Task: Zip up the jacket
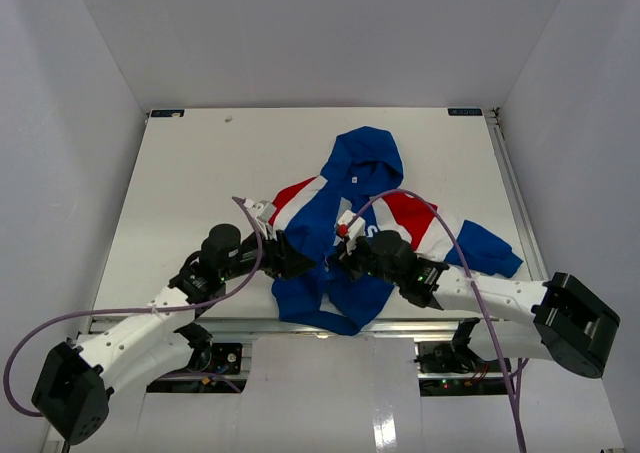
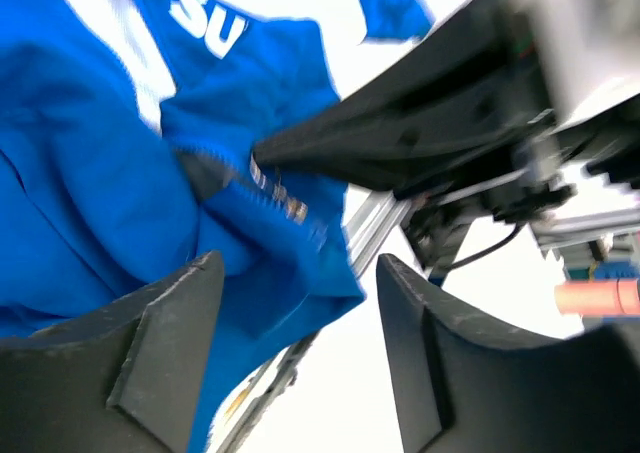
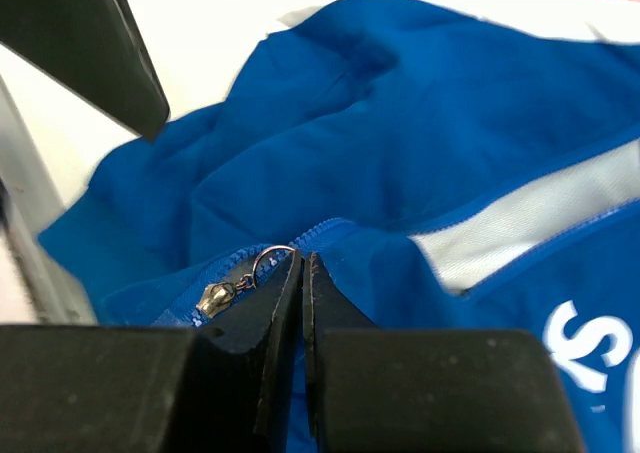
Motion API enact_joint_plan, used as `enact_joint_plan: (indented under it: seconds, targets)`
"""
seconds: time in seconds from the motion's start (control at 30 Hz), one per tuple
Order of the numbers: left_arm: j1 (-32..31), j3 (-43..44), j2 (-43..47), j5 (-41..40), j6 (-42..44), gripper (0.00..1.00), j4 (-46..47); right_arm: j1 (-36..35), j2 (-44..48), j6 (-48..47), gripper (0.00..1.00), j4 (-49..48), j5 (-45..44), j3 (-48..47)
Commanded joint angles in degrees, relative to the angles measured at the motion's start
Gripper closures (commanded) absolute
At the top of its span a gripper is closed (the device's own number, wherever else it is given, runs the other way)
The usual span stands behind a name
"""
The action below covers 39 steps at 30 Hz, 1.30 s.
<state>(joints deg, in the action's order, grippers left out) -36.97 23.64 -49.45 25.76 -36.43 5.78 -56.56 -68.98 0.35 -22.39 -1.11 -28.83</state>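
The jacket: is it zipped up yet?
Not yet, it seems: the slider sits near the hem of the jacket, by the shut right gripper.

Plain pale walls [image 1: 320,33] box in a white table [image 1: 180,173] on three sides; a metal rail [image 1: 515,188] runs along its right edge, under soft, even light.

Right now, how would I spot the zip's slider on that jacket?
Find the blue jacket on the white table and follow it down toward the hem nearest the arms. The slider sits there, just beside the right arm's shut fingers. It is the only brassy metal bit amid blue cloth, with a thin wire ring on it.
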Motion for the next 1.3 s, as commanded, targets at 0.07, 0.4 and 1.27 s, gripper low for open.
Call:
enact_joint_plan:
  seconds: [0.07, 0.4, 1.27]
  targets:
    - [0.1, -3.8, 7.7, 3.2, -13.7, 0.31, 1.8, -8.2, 3.6, 9.3, 0.92, -6.3, -9.1, 3.9]
    - [-5.5, -16.2, 14.1, 0.1, -37.7, 0.43, 20.0, -12.9, -0.1, 11.9, 0.92, -17.4, -19.7, 4.0]
    - [-8.5, -20.0, 5.6, -18.6, -39.3, 0.51, 23.9, -14.4, -5.2, 12.3, 0.92, -30.1, -22.9, 6.9]
